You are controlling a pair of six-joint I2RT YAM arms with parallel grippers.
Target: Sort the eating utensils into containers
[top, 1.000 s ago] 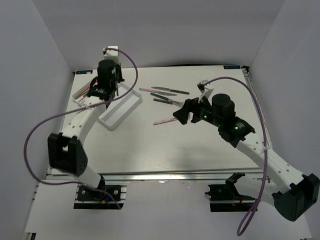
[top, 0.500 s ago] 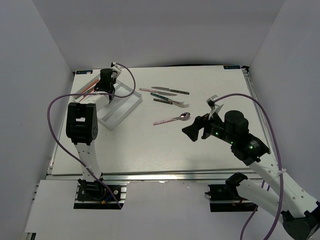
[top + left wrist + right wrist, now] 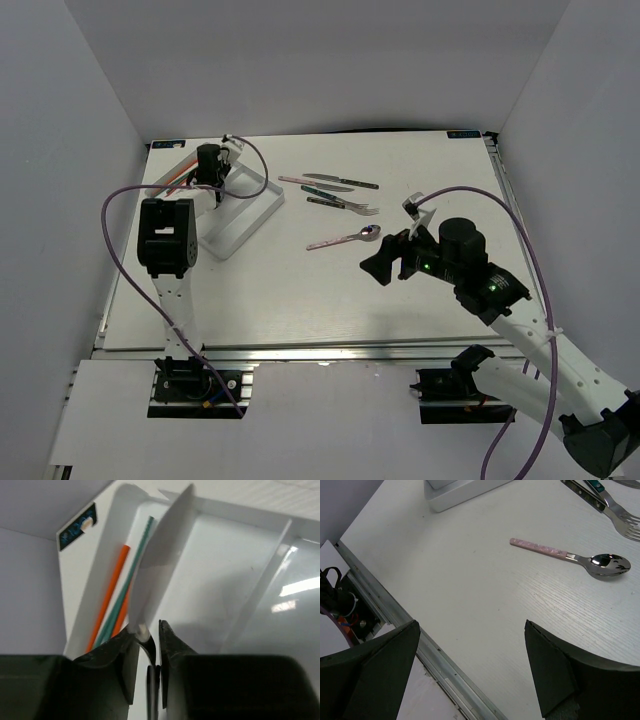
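Note:
My left gripper (image 3: 211, 166) hangs over the back end of the white cutlery tray (image 3: 243, 222). In the left wrist view it (image 3: 148, 632) is opening around a knife's dark handle. The grey blade points away over the tray (image 3: 235, 555). Orange and teal chopsticks (image 3: 117, 592) lie in the tray's outer compartment. My right gripper (image 3: 384, 262) is open and empty above the table, near a pink-handled spoon (image 3: 345, 238), which also shows in the right wrist view (image 3: 570, 556). Several more utensils (image 3: 335, 193) lie behind the spoon.
In the right wrist view a fork (image 3: 620, 522) lies at the top right and a corner of the tray (image 3: 460, 490) at the top. The table's metal front rail (image 3: 395, 620) runs below the open right gripper (image 3: 471, 625). White walls enclose the table.
The left arm has lowered the knife toward the tray. The right gripper has drawn back from the utensils toward the near side.

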